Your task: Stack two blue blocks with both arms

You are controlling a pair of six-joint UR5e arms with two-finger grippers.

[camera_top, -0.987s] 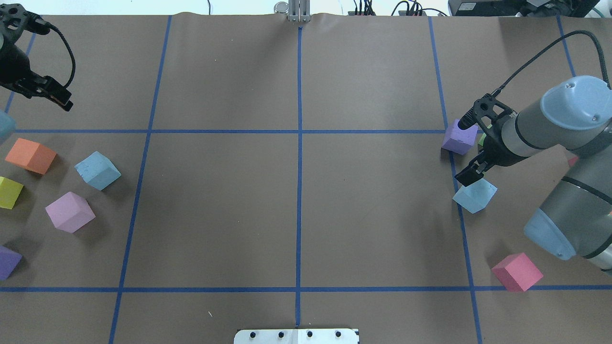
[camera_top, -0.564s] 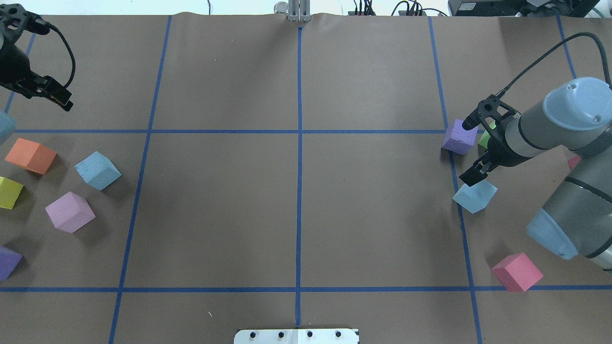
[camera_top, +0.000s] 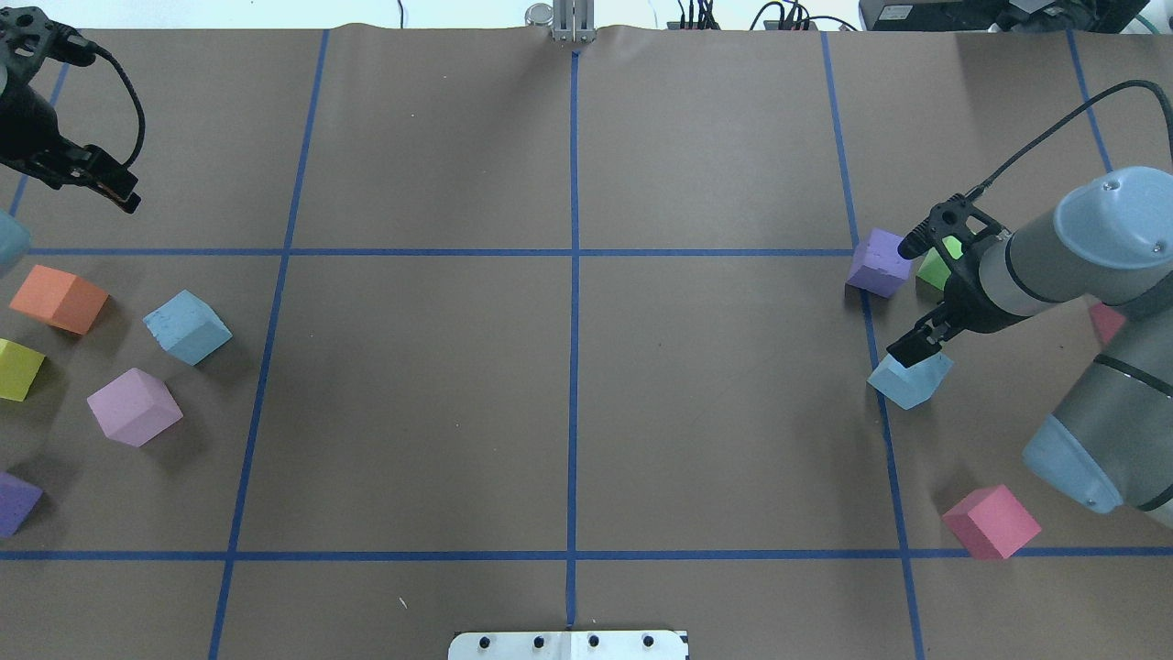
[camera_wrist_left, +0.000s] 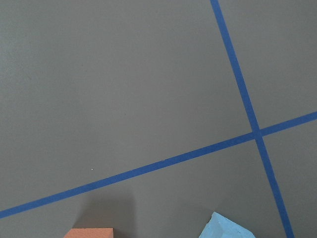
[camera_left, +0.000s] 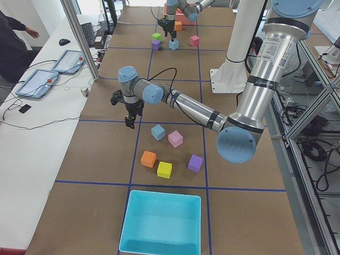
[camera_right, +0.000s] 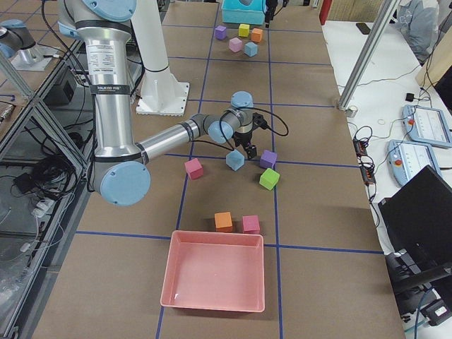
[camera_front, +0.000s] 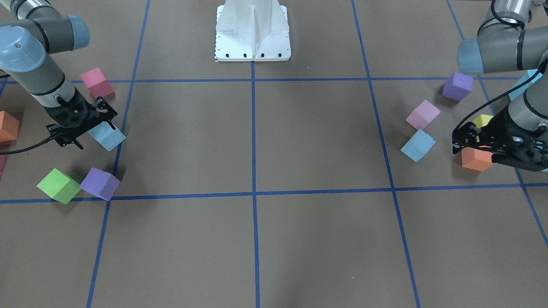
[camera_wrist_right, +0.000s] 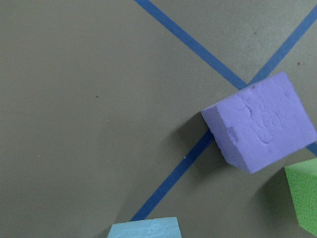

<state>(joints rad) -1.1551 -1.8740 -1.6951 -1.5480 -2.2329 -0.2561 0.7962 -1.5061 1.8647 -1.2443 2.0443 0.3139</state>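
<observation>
Bright, even overhead light throws soft, short shadows; every view is sharp.

Place: you are working in a robotics lab;
Table: brown paper cover [camera_top: 412,394]; blue tape grid [camera_top: 574,367];
Your bench: teach pendants [camera_left: 68,61]; laptop [camera_right: 417,222]; loose cables [camera_right: 367,145]

Brown-papered table [camera_top: 422,394], blue tape grid [camera_top: 574,367], two blue blocks [camera_top: 187,326] [camera_top: 909,379] among scattered coloured cubes [camera_top: 134,406].

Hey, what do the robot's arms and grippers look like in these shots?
The right arm and left arm are grey tubes with light blue joint caps. The right gripper and left gripper are black, two-fingered, each trailing a black cable.
</observation>
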